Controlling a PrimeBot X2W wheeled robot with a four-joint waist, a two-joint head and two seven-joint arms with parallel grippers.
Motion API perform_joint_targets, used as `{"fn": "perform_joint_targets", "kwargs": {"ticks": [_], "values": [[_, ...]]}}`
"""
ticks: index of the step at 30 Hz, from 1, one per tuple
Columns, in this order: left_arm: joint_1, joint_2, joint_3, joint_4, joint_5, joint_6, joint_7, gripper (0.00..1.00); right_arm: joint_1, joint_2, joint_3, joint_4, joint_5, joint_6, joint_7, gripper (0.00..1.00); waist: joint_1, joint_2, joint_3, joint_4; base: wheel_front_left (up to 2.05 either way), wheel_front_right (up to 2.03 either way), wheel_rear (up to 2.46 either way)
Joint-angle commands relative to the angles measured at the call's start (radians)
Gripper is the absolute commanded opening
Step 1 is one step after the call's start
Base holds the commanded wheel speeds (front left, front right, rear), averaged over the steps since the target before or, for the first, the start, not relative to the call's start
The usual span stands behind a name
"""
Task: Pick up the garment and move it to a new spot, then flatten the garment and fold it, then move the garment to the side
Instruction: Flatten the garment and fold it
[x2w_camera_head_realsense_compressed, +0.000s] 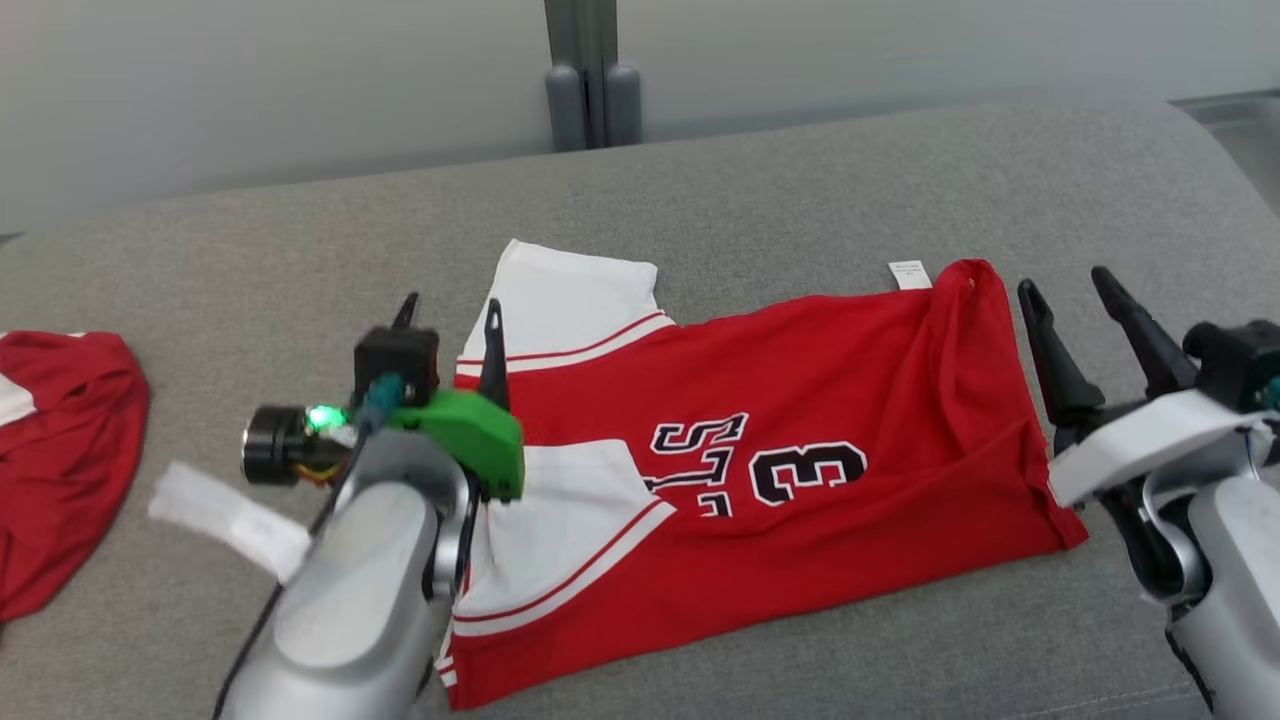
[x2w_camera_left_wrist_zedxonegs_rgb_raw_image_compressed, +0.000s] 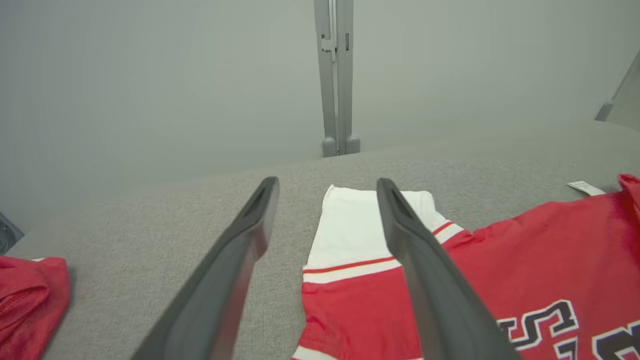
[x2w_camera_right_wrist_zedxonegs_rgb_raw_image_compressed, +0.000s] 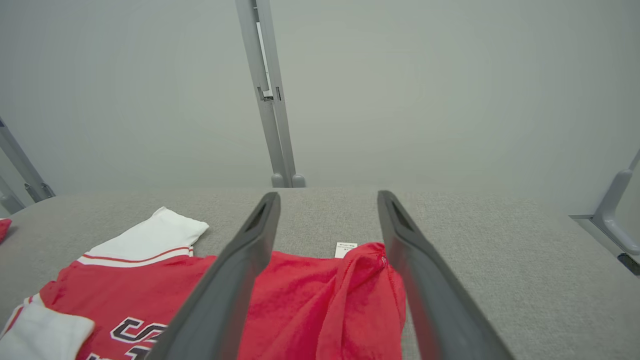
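Two red garments are seen on the grey padded surface (x2w_camera_head_realsense_compressed: 800, 200): a red garment (x2w_camera_head_realsense_compressed: 60, 470) with white parts at its left edge and the red-and-white jersey (x2w_camera_head_realsense_compressed: 820, 400), numbered 3, spread across its middle. Two tools are shown released, with nothing gripped. The left tool (x2w_camera_head_realsense_compressed: 450, 303) is poised over the jersey's white-sleeved left end. The right tool (x2w_camera_head_realsense_compressed: 1062, 280) is set just beside its bunched right end, where one white label (x2w_camera_head_realsense_compressed: 909, 273) is visible.

Jersey (x2w_camera_head_realsense_compressed: 800, 390) and second garment (x2w_camera_head_realsense_compressed: 60, 450) on grey cushion (x2w_camera_head_realsense_compressed: 800, 190)
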Motion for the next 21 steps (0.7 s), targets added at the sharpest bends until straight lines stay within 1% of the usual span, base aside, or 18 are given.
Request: {"fn": "perform_joint_targets", "kwargs": {"ticks": [1, 2, 3, 5, 7, 10, 13, 17, 21], "values": [[-0.089, 0.013, -0.014, 0.055, -0.004, -0.04, 0.071, 1.0, -0.047, -0.014, 0.021, -0.016, 0.014, 0.0, 0.012, 1.0, 0.0, 0.0, 0.111, -0.075, 0.0, 0.0, 0.0], [-0.132, 0.012, -0.021, 0.092, -0.015, -0.068, 0.126, 1.0, -0.07, -0.021, 0.034, -0.021, 0.02, 0.0, 0.018, 1.0, 0.0, 0.0, 0.128, -0.085, 0.0, 0.0, 0.0], [-0.188, 0.014, -0.032, 0.135, -0.027, -0.11, 0.192, 1.0, -0.099, -0.03, 0.05, -0.026, 0.027, 0.0, 0.023, 1.0, 0.0, 0.0, 0.149, -0.098, 0.0, 0.0, 0.0], [-0.304, 0.038, -0.032, 0.196, -0.027, -0.151, 0.271, 1.0, -0.15, -0.045, 0.084, -0.034, 0.042, 0.0, 0.031, 1.0, 0.0, 0.0, 0.185, -0.125, 0.0, 0.0, 0.0], [-0.382, 0.051, -0.041, 0.262, -0.03, -0.194, 0.355, 1.0, -0.203, -0.058, 0.128, -0.04, 0.056, 0.0, 0.036, 1.0, 0.0, 0.0, 0.218, -0.156, 0.0, 0.0, 0.0], [-0.498, 0.071, -0.046, 0.342, -0.04, -0.246, 0.453, 1.0, -0.27, -0.077, 0.179, -0.041, 0.088, 0.0, 0.03, 1.0, 0.0, 0.0, 0.257, -0.19, 0.0, 0.0, 0.0], [-0.593, 0.104, -0.064, 0.413, -0.018, -0.271, 0.515, 1.0, -0.326, -0.091, 0.219, -0.033, 0.123, 0.0, 0.019, 1.0, 0.0, 0.0, 0.284, -0.218, 0.0, 0.0, 0.0], [-0.659, 0.117, -0.087, 0.494, -0.007, -0.283, 0.584, 1.0, -0.368, -0.111, 0.256, -0.021, 0.168, 0.0, 0.002, 1.0, 0.0, 0.0, 0.302, -0.237, 0.0, 0.0, 0.0], [-0.698, 0.136, -0.107, 0.552, 0.003, -0.296, 0.631, 1.0, -0.393, -0.121, 0.288, -0.015, 0.198, 0.0, -0.015, 1.0, 0.0, 0.0, 0.316, -0.253, 0.0, 0.0, 0.0]]}}
